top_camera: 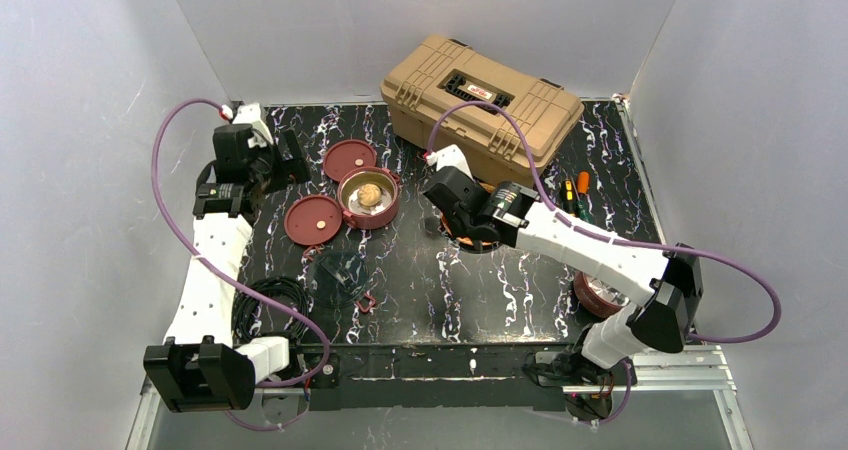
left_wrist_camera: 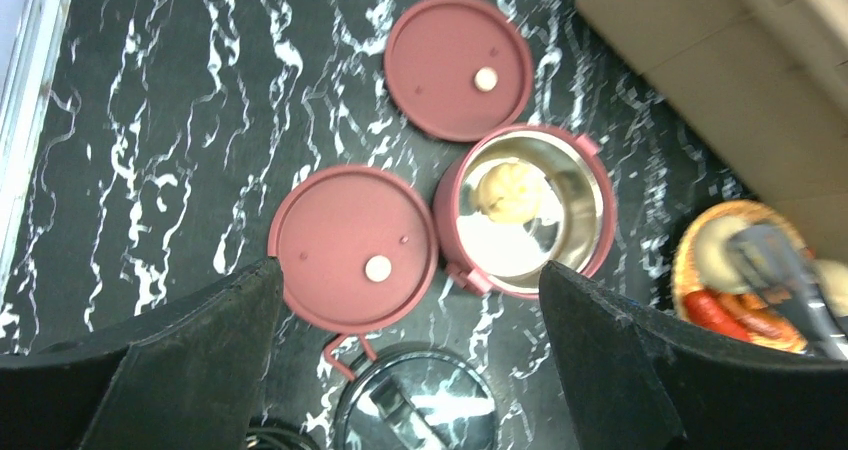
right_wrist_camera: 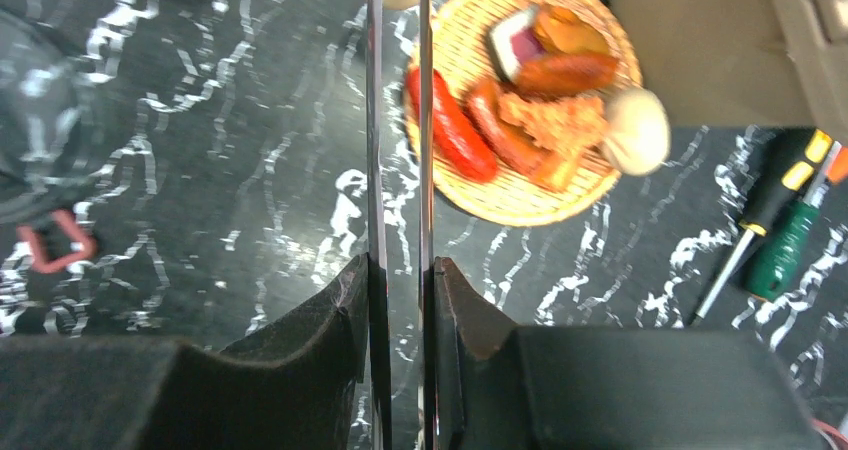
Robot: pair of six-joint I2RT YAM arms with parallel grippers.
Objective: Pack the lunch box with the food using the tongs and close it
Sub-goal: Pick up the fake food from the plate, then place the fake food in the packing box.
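Tongs [right_wrist_camera: 376,170] were found clamped in the right gripper [right_wrist_camera: 400,282], its pads pressed on both slim arms so that these ran nearly parallel towards twelve o'clock. The tips passed out of the wrist view, so any load could not be confirmed. The woven plate [right_wrist_camera: 520,205], at one o'clock from that gripper, carried red sausage pieces [right_wrist_camera: 450,125] and a beige bun [right_wrist_camera: 635,130], evidently the stock awaiting transfer. The left gripper [left_wrist_camera: 408,270] hung with fingers spread wide, gripping nothing, to the left of the open bowl [left_wrist_camera: 590,185], which already held one bun [left_wrist_camera: 510,190]. Two lids lay flat on the table, one [left_wrist_camera: 458,67] at eleven o'clock of the bowl and one [left_wrist_camera: 352,247] at nine o'clock, judged set aside to keep the bowl accessible. Closing was not yet done.
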